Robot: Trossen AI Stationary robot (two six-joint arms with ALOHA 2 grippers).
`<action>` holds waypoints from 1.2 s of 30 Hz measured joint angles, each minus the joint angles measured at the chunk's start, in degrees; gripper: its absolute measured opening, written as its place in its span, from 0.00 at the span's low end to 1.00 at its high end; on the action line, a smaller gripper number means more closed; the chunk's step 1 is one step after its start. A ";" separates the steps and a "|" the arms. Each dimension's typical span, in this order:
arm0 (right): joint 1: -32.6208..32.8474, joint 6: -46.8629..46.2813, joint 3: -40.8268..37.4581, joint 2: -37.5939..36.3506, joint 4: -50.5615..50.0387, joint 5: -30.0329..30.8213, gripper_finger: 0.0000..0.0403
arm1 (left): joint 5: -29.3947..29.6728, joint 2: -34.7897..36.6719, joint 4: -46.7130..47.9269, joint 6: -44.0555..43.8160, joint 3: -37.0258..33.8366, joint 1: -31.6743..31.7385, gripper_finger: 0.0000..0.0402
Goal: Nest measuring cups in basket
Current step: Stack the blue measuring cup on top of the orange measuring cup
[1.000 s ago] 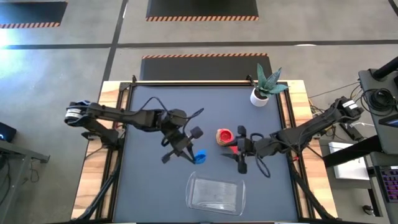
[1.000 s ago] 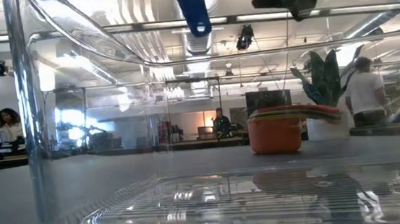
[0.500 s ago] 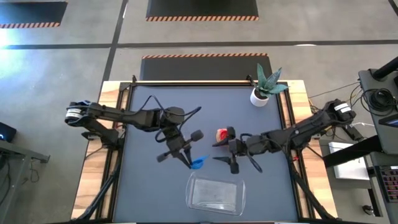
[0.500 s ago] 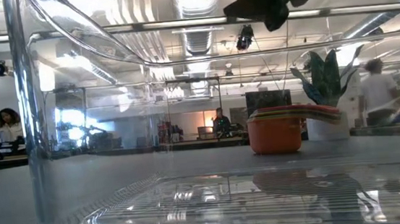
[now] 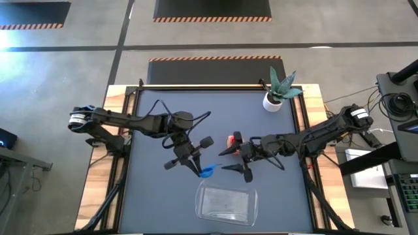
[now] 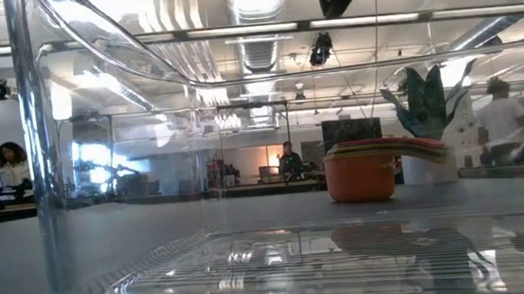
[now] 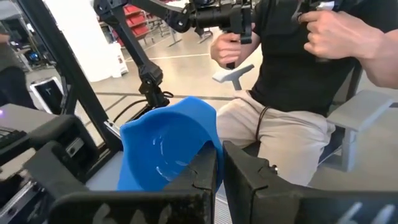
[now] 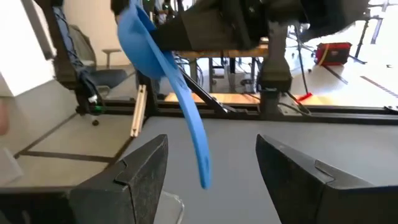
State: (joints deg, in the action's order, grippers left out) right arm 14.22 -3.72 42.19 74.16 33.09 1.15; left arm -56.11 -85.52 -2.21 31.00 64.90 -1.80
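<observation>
Near the front edge of the table [image 5: 157, 196] sits the clear basket [image 5: 226, 203]. Just behind it, the left gripper [image 5: 196, 168] pinches the blue cup [image 5: 208, 172] in the air. Beside it, the right gripper's [image 5: 234, 160] fingers are wide. Farther back sit the stacked cups [image 6: 363, 169].

Right claw [image 5: 234, 160] now nearer blue cup [image 5: 208, 172].

Blue cup [image 5: 208, 171] in dark left gripper [image 5: 196, 168]. Orange cup [image 6: 361, 176] bottommost in stack, red one [image 5: 232, 140] on top. Clear basket [image 5: 226, 203]. Dark grey table [image 5: 157, 189], wood edges. White pot [image 5: 272, 102], green plant [image 5: 283, 85].
</observation>
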 joint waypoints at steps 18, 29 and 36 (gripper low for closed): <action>-0.02 -0.12 1.67 -0.01 -0.26 -0.06 0.46 | 3.42 -0.04 -5.41 -0.09 0.07 0.13 0.00; -0.02 4.63 1.67 -0.01 -0.74 0.85 0.04 | 6.93 -0.04 -5.52 -1.74 0.07 0.13 0.00; 0.13 3.89 1.67 -0.54 -6.89 6.93 0.02 | 13.90 1.02 -2.41 -8.19 0.07 0.95 0.05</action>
State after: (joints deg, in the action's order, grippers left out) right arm 14.35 0.17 43.86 73.62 26.20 8.08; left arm -42.21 -84.49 -4.62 22.81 64.97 -0.84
